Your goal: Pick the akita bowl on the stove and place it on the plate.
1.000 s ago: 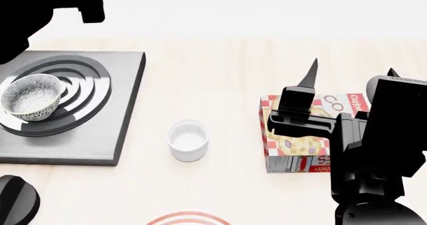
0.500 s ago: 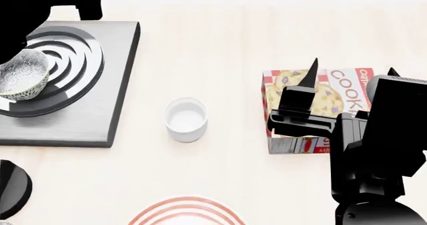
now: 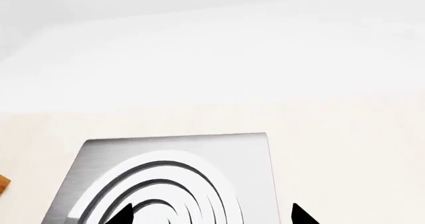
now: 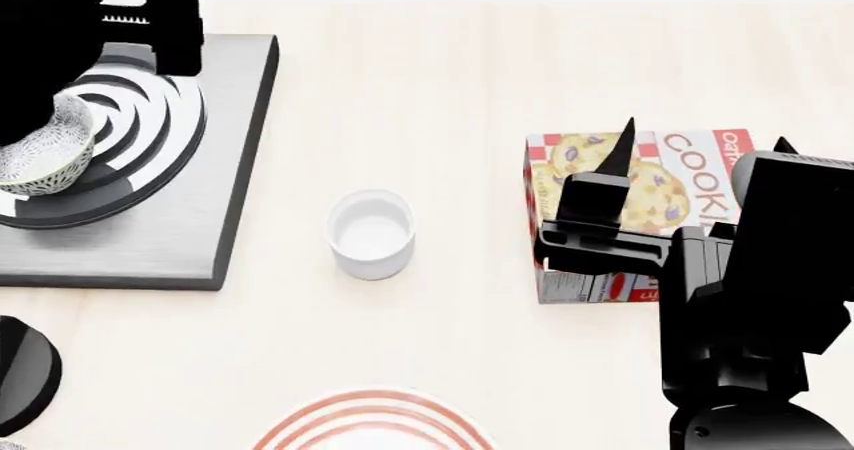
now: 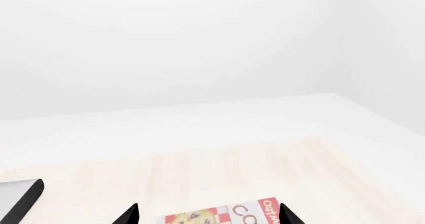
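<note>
The akita bowl (image 4: pixel 38 158), speckled with a pale inside, sits on the burner rings of the dark-grey stove (image 4: pixel 200 220) at the left of the head view. My black left arm (image 4: pixel 80 30) hangs over its far side and hides part of its rim. In the left wrist view my left gripper (image 3: pixel 212 216) is open above the stove (image 3: pixel 246 164), and the bowl is out of that view. The red-ringed plate (image 4: pixel 374 425) shows at the near edge. My right gripper (image 4: pixel 705 142) stands open over a cookie box, holding nothing.
A small plain white cup (image 4: pixel 371 233) stands between the stove and the cookie box (image 4: pixel 667 185). The stove's black round knob (image 4: pixel 20 370) shows at the near left. The right wrist view shows the cookie box (image 5: pixel 219 215) and a stove corner (image 5: pixel 13 199).
The head view has shifted, so the stove and bowl slid up and left and more of the plate shows. My left arm has come lower over the stove and the bowl's rim.
</note>
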Robot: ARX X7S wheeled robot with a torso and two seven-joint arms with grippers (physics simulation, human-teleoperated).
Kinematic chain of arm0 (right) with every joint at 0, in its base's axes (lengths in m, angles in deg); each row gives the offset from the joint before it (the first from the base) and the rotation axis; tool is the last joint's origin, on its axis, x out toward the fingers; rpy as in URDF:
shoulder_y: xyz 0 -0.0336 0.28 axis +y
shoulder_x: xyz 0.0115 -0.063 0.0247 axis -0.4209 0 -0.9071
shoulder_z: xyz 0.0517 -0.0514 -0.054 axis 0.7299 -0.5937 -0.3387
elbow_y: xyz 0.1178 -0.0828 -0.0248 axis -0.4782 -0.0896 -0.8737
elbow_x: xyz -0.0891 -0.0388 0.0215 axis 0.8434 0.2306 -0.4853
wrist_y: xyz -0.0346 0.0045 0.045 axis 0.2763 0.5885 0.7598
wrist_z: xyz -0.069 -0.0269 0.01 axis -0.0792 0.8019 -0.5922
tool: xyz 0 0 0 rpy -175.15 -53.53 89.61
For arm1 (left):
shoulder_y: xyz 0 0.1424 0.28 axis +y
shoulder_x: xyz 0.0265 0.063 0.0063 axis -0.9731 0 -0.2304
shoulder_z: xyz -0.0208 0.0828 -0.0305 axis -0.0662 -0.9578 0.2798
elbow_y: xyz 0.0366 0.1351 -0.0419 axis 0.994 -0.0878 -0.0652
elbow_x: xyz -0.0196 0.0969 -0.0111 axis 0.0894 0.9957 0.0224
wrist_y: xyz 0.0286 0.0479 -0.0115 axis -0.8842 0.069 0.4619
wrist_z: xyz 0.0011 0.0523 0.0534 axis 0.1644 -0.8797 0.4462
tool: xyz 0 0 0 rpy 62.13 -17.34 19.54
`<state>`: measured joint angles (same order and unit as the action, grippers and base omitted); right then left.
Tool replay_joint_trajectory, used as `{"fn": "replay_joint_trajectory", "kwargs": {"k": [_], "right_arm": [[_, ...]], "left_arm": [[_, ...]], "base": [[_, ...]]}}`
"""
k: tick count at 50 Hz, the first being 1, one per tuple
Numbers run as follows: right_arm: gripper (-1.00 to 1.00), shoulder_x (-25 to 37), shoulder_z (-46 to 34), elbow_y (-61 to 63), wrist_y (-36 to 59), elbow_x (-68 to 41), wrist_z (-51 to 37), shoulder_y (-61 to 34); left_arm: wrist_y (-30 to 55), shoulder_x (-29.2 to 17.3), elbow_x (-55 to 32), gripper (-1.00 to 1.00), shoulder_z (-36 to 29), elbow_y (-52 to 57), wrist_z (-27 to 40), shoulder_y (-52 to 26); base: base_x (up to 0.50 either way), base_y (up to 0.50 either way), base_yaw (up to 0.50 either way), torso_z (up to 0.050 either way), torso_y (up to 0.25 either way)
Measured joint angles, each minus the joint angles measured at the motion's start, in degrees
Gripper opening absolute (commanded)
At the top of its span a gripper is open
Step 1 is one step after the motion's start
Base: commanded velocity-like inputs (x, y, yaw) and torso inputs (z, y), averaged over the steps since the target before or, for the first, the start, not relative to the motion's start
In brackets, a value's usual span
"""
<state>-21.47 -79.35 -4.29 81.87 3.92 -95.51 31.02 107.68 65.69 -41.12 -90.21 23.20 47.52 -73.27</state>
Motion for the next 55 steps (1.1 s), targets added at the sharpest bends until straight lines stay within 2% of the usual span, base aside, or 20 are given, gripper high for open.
{"fn": "replay_joint_trajectory", "kwargs": {"k": [28, 55], "right_arm": [[1.0, 0.51, -0.27, -0.04, -0.31, -0.75, -0.71, 0.05], [1.0, 0.97, -0.6, -0.32, -0.89, -1.34, -1.3, 0.19]], "left_arm": [[4.51, -1.18, 5.12, 1.0, -9.04, 4.18, 2.29, 4.18], [4.68, -1.65, 5.41, 1.0, -9.68, 2.84, 4.25, 6.78]], "base": [[0.0, 0.0, 0.0, 0.0, 0.0], [0.0, 0.0, 0.0, 0.0, 0.0]]}}
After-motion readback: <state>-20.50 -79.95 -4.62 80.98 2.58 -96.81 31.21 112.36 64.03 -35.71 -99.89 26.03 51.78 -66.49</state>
